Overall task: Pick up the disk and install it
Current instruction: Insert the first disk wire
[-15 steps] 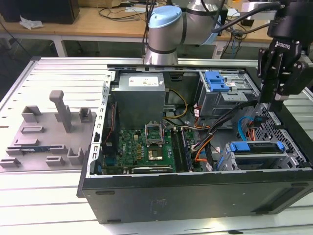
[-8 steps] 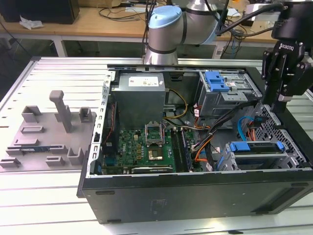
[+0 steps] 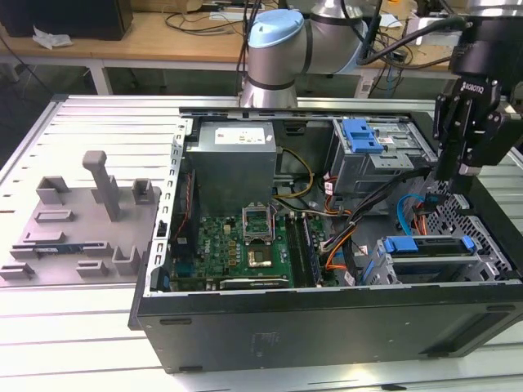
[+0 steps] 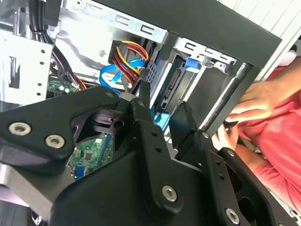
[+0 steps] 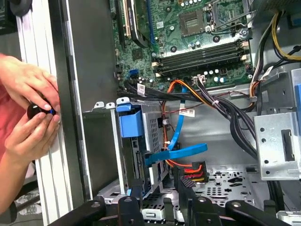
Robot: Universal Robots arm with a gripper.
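In the first wrist view, your gripper point(image 5: 157, 193) is hanging empty, fingers point(image 5: 190, 197) apart. In the second wrist view, it is clasping nothing. In the exterior view, the disk point(image 3: 429, 247) is sitting in the computer case point(image 3: 327, 327) bay near the gripper, and installation is looking largely complete.

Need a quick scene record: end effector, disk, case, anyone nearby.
end effector: open, holds nothing, hovers above the drive cage
disk: sits in the drive cage, blue carrier frame on top
case: open, motherboard and grey power supply exposed
person: two hands at the case's outer wall in the first wrist view, pinching a small black object
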